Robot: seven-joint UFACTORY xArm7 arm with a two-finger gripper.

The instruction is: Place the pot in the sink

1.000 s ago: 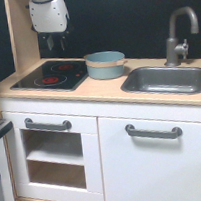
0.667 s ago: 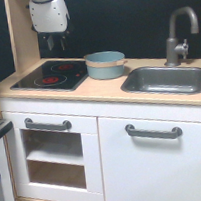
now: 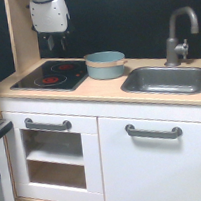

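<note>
gripper (image 3: 56,45) hangs above the black stovetop (image 3: 50,76), fingers slightly apart and holding nothing. the pot (image 3: 105,65) sits on the wooden counter (image 3: 95,91), between the stovetop and the sink (image 3: 165,79), touching neither.

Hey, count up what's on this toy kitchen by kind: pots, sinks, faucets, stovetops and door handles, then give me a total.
Pots: 1, the pot
Sinks: 1, the sink
Faucets: 1, the faucet
Stovetops: 1, the stovetop
Door handles: 2, the left handle and the right handle
Total: 6
</note>
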